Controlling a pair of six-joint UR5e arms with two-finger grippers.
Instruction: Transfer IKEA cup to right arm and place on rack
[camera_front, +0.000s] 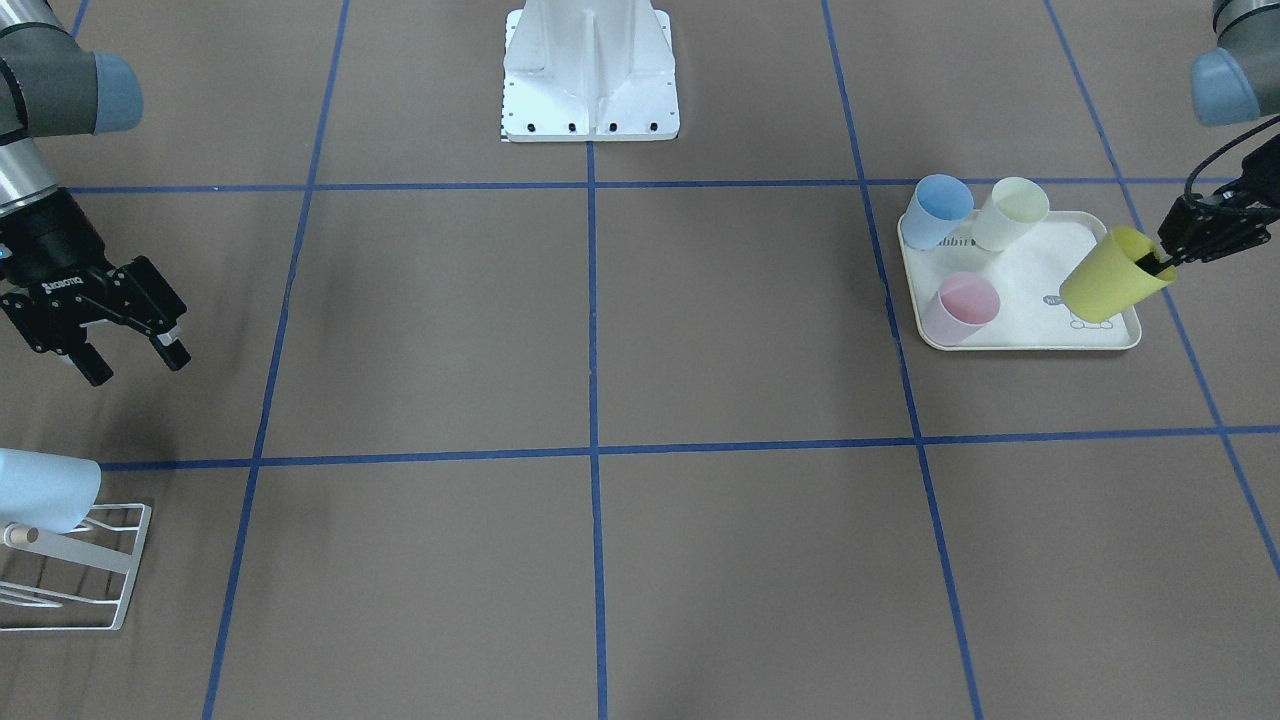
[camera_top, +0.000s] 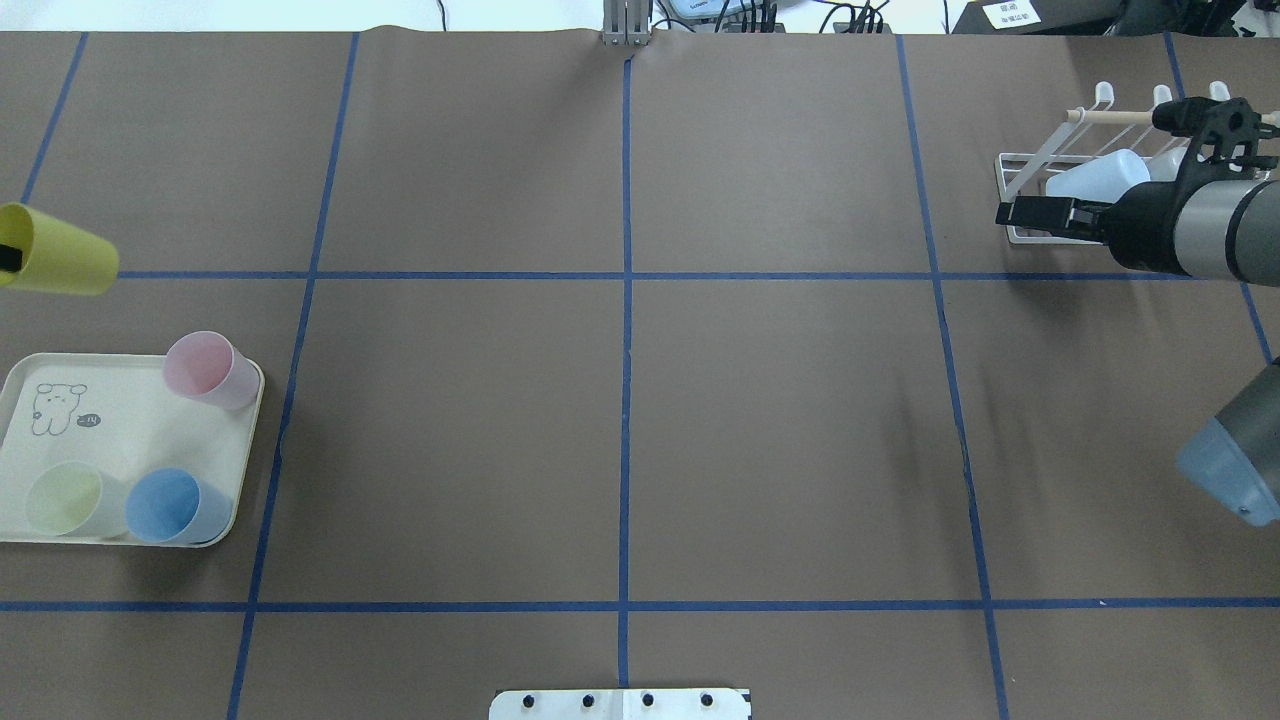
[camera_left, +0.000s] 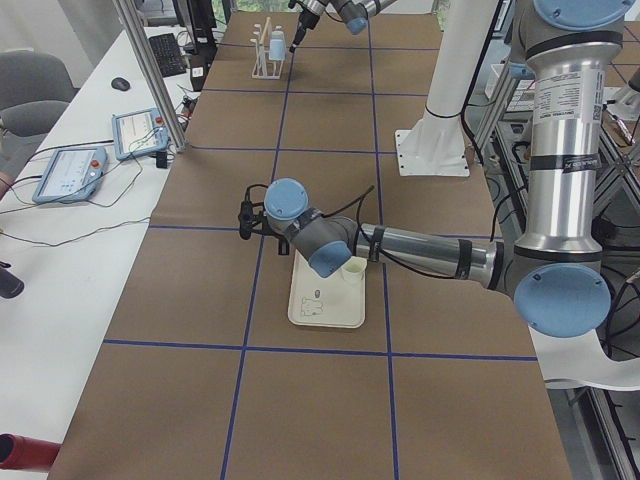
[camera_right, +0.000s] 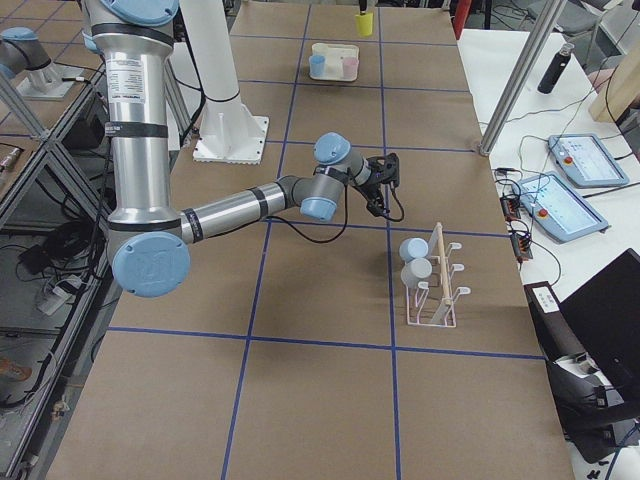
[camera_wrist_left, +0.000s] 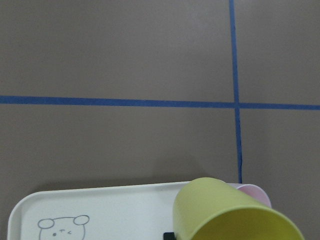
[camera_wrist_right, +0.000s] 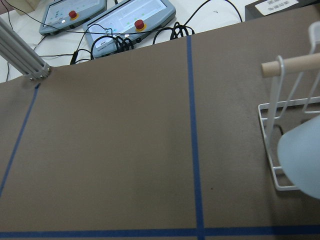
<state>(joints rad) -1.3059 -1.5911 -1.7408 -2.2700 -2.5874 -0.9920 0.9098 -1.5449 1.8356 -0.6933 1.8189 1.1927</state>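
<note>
My left gripper (camera_front: 1162, 264) is shut on the rim of a yellow cup (camera_front: 1112, 274) and holds it tilted above the far end of the cream tray (camera_front: 1030, 342). The cup also shows at the left edge of the overhead view (camera_top: 58, 263) and in the left wrist view (camera_wrist_left: 230, 212). My right gripper (camera_front: 138, 368) is open and empty, hanging above the table close to the white wire rack (camera_front: 90, 585). The rack (camera_top: 1025, 170) holds pale blue cups (camera_top: 1098, 176) on its pegs; in the right wrist view its frame (camera_wrist_right: 280, 125) is at the right edge.
On the tray (camera_top: 30, 375) stand a pink cup (camera_top: 208, 368), a blue cup (camera_top: 172, 505) and a pale green cup (camera_top: 66, 500). The robot's white base (camera_front: 590, 75) is at the table's robot side. Control pendants (camera_wrist_right: 132, 22) lie past the far edge.
</note>
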